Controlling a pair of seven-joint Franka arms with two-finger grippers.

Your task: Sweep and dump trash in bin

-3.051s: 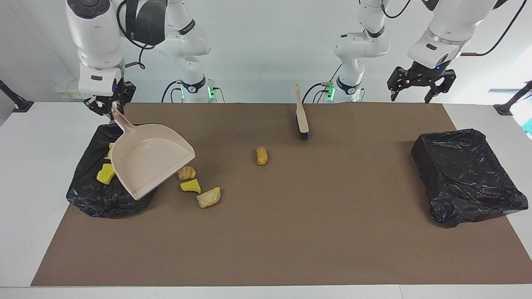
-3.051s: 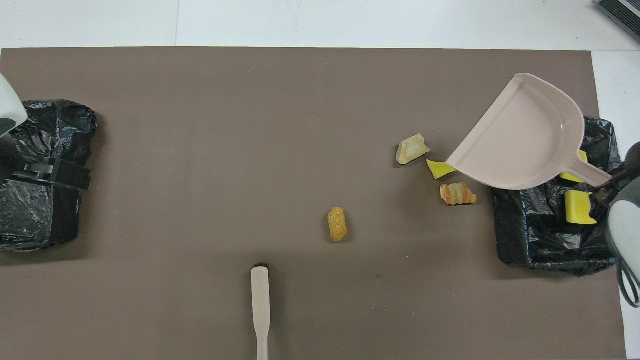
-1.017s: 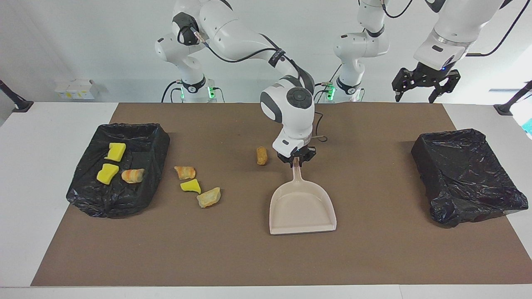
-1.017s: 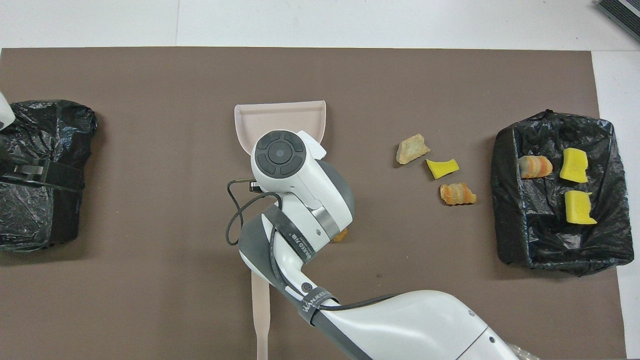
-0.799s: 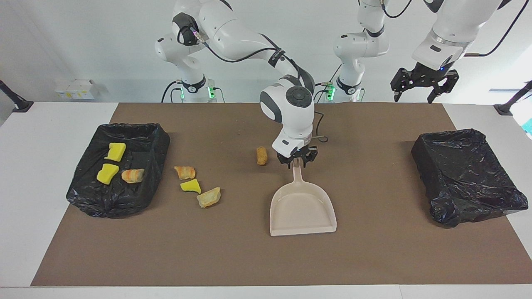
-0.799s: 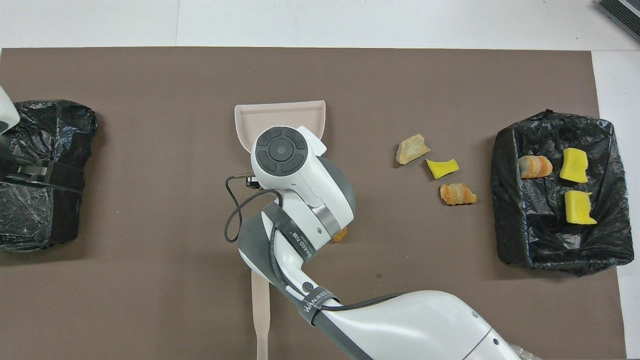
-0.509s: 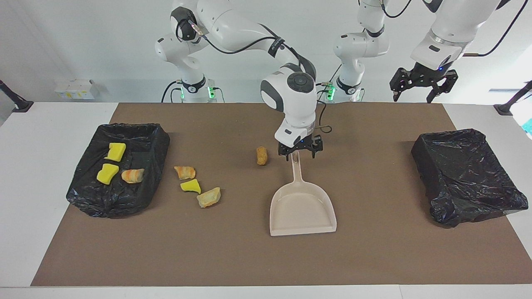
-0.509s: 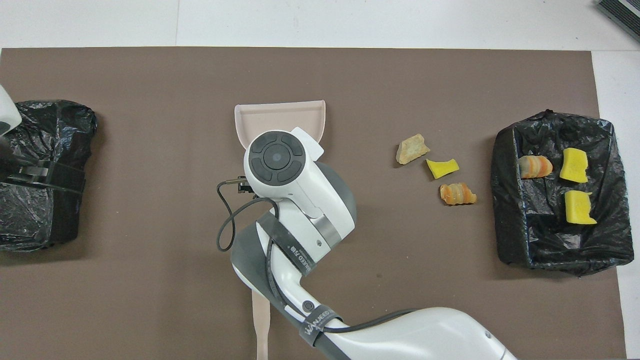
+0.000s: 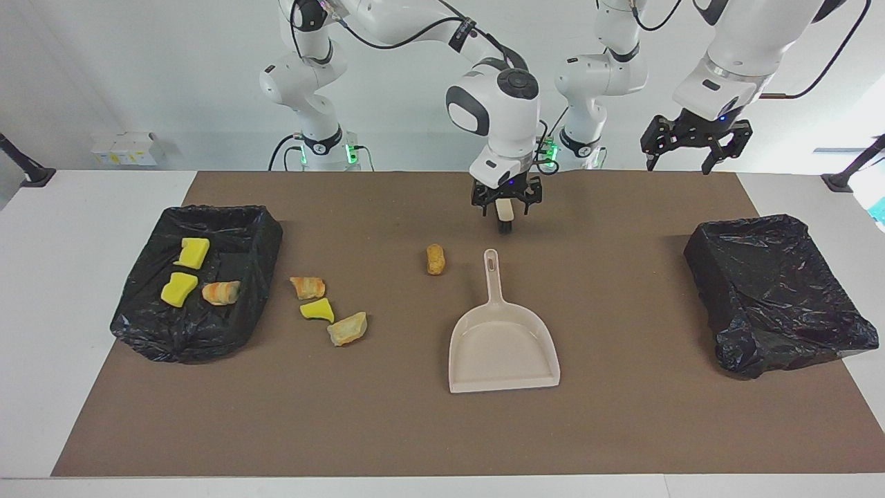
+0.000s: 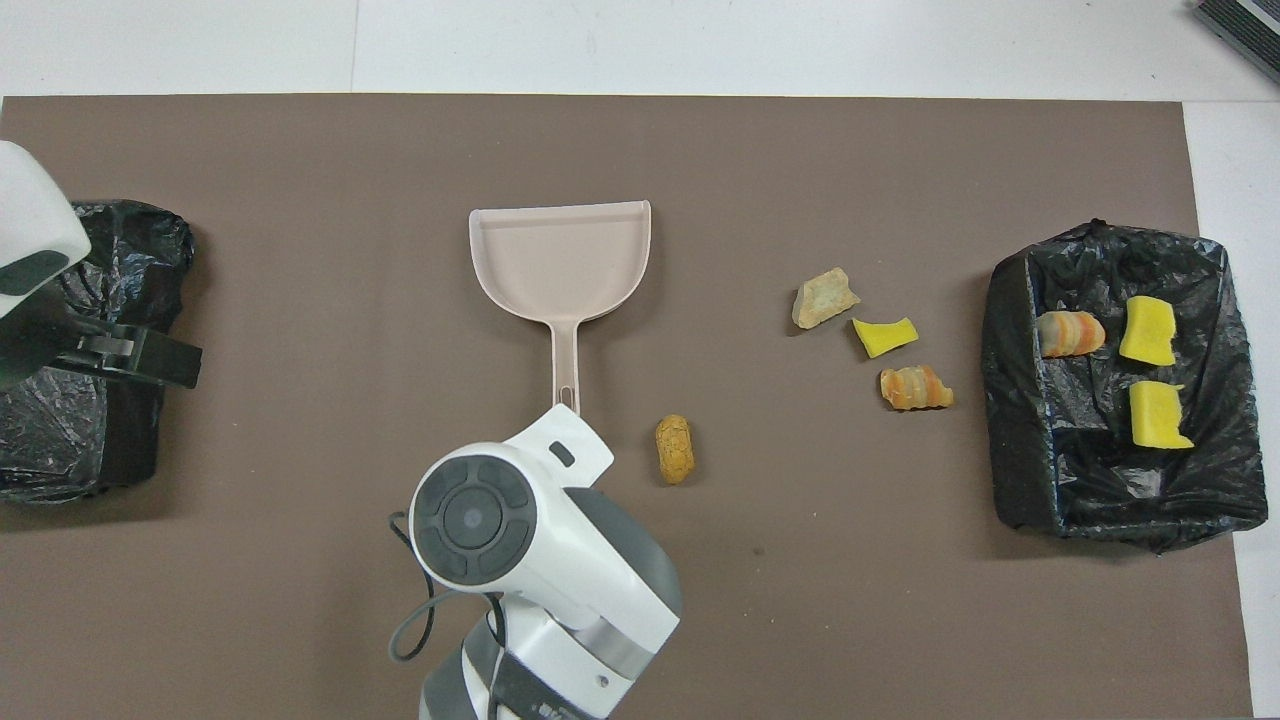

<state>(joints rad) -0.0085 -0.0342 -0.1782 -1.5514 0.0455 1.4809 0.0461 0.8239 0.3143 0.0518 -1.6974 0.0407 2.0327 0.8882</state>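
Trash split in two groups: three chunks [image 9: 195, 273] lie inside the black-lined bin [image 9: 238, 235] at the right arm's end of the table, two yellow and one orange-striped. Just beside that bin, toward the dustpan [image 9: 503, 349], three more chunks [image 9: 325, 309] sit loose on the brown mat [image 9: 622, 429]: orange-striped, yellow with green face, tan. A seventh, orange-tan chunk [image 9: 435, 259] lies alone beside the dustpan's handle, on the side toward that bin. Dustpan rests flat on the mat, handle pointing toward the robots, nothing touching it. Right gripper [image 9: 505, 205] hangs over the brush [image 9: 506, 220], nearer the robots than the dustpan handle; fingers spread, empty. Left gripper [image 9: 689, 142] is raised at the left arm's end, waiting, fingers apart and empty. Second black-lined bin [image 9: 774, 290] sits at that end.
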